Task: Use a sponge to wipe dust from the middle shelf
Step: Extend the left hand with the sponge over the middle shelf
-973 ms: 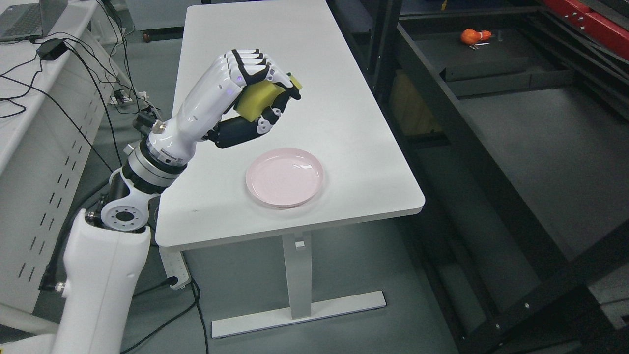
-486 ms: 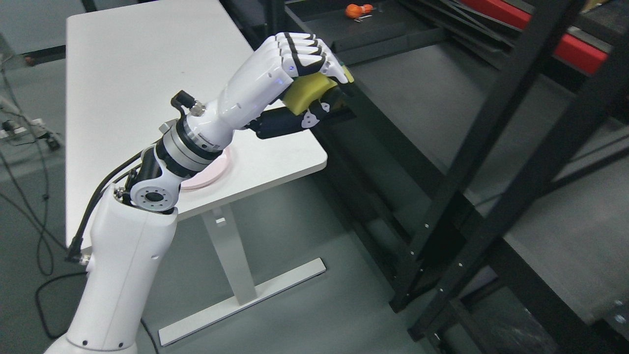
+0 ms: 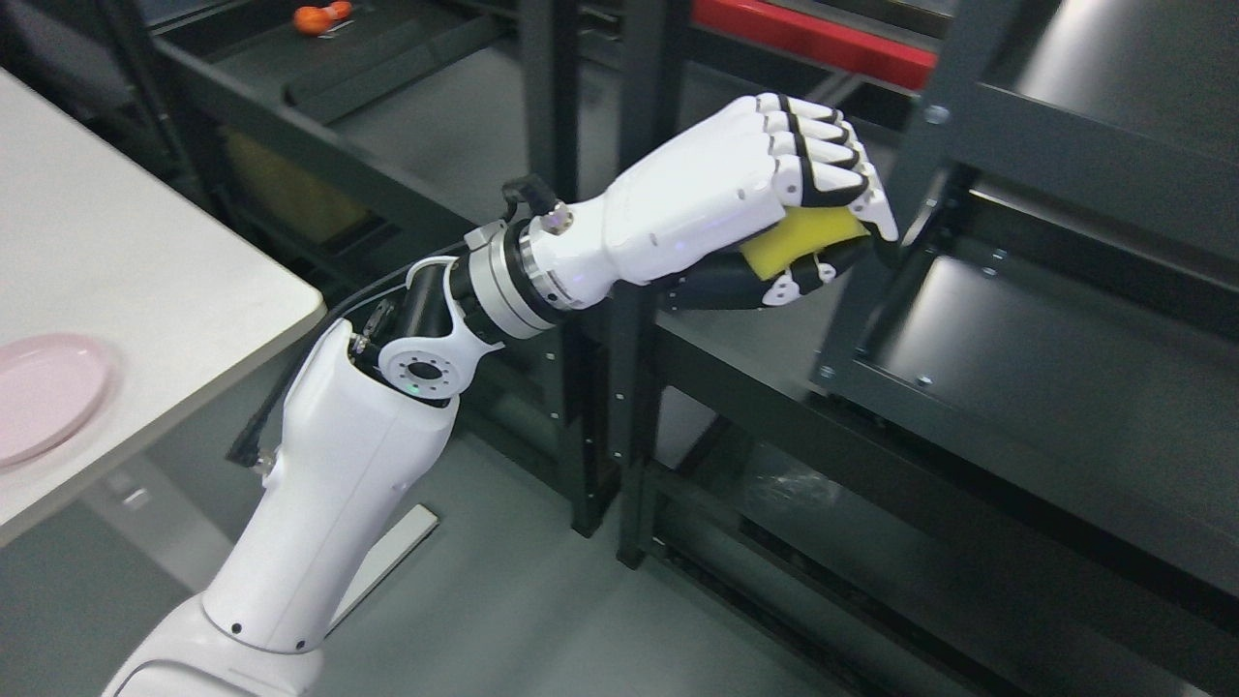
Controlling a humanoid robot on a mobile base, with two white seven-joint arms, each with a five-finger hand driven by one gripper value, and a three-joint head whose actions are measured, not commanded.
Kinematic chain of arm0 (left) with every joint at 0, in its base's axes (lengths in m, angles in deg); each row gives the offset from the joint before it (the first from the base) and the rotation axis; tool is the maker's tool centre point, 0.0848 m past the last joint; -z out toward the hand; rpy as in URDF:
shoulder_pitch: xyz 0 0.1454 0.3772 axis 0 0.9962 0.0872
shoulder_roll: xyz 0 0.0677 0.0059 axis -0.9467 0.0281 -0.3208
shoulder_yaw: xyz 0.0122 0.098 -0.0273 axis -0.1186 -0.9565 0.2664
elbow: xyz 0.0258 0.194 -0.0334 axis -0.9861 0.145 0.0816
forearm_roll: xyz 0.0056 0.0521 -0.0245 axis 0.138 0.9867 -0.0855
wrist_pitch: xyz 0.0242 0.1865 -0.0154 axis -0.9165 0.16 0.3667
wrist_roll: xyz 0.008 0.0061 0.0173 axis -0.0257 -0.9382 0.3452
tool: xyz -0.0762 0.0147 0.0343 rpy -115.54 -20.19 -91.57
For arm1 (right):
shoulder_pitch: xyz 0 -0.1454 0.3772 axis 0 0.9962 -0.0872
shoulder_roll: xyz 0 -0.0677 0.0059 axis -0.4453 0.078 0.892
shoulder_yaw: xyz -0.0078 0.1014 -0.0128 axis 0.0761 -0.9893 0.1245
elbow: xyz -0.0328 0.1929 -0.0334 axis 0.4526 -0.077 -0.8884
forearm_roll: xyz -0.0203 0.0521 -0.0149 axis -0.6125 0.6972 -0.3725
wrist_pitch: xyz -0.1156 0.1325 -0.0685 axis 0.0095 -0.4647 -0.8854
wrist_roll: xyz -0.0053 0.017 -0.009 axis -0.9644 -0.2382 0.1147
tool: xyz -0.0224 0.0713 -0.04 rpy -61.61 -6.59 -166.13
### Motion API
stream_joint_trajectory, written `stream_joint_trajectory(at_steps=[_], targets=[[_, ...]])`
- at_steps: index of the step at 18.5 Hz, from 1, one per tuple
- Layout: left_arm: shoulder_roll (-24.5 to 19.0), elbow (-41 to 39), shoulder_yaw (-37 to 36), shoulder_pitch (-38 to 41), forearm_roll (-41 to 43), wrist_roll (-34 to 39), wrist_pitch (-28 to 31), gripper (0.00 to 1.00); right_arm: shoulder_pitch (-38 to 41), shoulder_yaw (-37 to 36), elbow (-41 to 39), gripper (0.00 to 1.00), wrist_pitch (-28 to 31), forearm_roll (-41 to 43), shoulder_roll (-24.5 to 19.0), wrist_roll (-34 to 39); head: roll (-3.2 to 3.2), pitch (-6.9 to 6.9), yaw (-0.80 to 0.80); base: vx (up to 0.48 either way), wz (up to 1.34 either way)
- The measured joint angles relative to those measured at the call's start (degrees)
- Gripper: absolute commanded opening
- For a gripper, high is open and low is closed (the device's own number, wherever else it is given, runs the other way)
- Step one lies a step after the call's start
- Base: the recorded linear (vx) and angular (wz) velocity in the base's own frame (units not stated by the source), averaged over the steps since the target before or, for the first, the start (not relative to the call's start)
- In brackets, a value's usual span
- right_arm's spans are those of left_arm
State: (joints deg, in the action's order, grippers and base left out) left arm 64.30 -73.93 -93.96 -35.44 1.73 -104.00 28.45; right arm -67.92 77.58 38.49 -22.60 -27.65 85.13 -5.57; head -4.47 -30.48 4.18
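The glossy white-and-black plastic left hand (image 3: 774, 208) closed on a matt, porous yellow foam sponge (image 3: 799, 240). The dark metal shelving rack (image 3: 1016, 319) looked smooth and faintly sheened. At the matt white desk's (image 3: 145, 271) near edge lay a glossy pink plate (image 3: 39, 392).

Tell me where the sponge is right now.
In the head view, the yellow sponge sits right of centre, clasped in the left hand, just left of the black shelf.

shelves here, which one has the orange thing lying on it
The far shelf at upper left, holding the orange object; the nearer shelf beside the robot hand shows none.
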Motion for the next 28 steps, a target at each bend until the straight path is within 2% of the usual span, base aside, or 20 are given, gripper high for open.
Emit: stream_joint_trajectory(at_steps=[4,9,17,22,28], targets=[[1.5,2.4,-4.1,-5.5,0.3,-1.0,0.0,0.00,0.0,0.0,0.0,1.00,0.0,0.0,0.0,0.0,0.00,0.01,0.00,-0.128,-0.94],[2.6,6.2,-8.4,-16.8,1.3,-0.8,0.0,0.00,0.0,0.0,0.0,1.00,0.0,0.0,0.0,0.0,0.00,0.02,0.00,-0.024,-0.64],[3.4,10.7,-15.7,-34.3,8.8,0.1,0.0,0.00,-0.1,0.0,0.0,1.00,0.0,0.0,0.0,0.0,0.00,0.02,0.00,0.018,-0.10],[3.6,14.0,-20.8,-39.5,18.9,0.3,0.0,0.00,0.0,0.0,0.0,1.00,0.0,0.0,0.0,0.3,0.00,0.03,0.00,0.000,0.00],[3.8,18.8,-25.1,-41.8,24.5,1.2,0.0,0.00,0.0,0.0,0.0,1.00,0.0,0.0,0.0,0.1,0.00,0.03,0.00,0.000,0.00]])
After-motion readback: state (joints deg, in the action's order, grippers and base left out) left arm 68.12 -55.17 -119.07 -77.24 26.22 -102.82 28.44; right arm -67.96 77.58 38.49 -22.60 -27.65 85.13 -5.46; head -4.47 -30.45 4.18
